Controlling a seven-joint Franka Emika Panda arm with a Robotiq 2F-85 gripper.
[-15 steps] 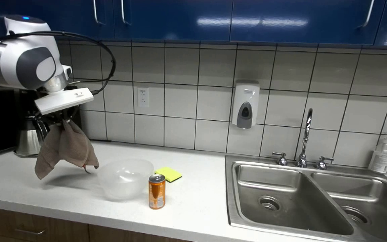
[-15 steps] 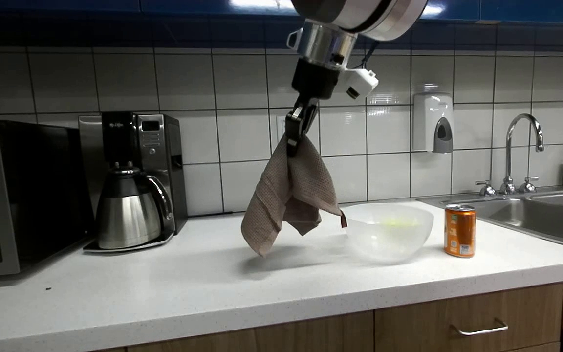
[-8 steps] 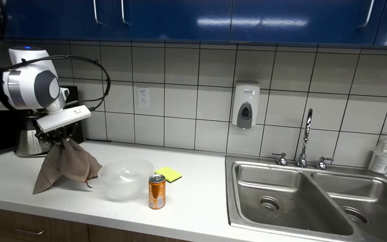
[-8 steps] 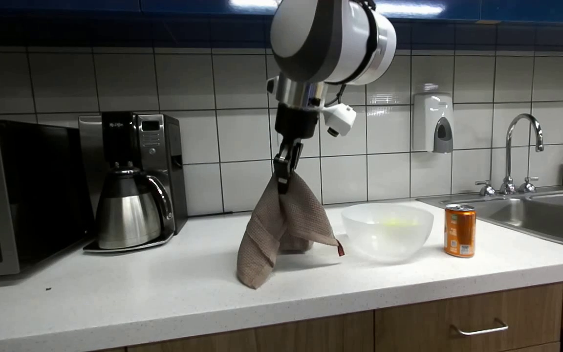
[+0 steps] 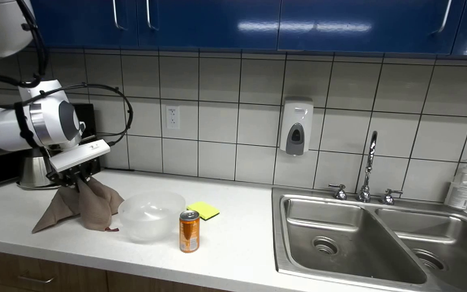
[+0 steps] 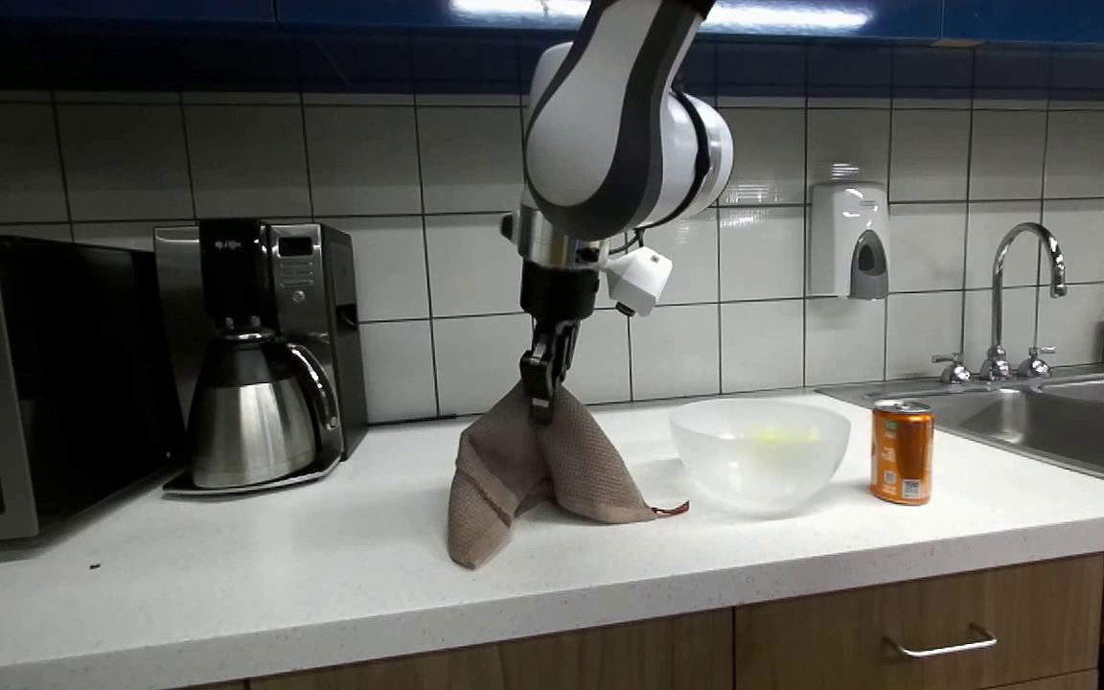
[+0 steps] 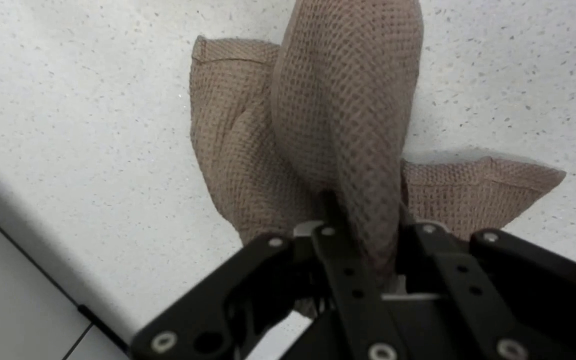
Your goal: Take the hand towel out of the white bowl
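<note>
The brown hand towel (image 5: 95, 207) is beside the white bowl (image 5: 146, 227), outside it. In an exterior view the towel (image 6: 592, 470) drapes like a tent, its lower corners on the counter and its top raised. Its red tag points toward the bowl (image 6: 744, 479). My gripper (image 6: 542, 407) points down and is opening at the top of the towel, a short way above the counter. In the wrist view a fold of the towel (image 7: 353, 90) runs between the fingers of my gripper (image 7: 368, 205). The fingertips are partly hidden by cloth.
An orange can (image 5: 189, 231) and a yellow sponge (image 5: 203, 210) are by the bowl's far side from the towel. A coffee maker (image 6: 336, 345) and a microwave (image 6: 63, 383) stand on the other side. A sink (image 5: 282, 251) is set into the counter.
My gripper has come down with the towel, from holding it hanging in the air to a short way above the counter. The towel's lower edges now rest and spread on the counter. The bowl has not moved.
</note>
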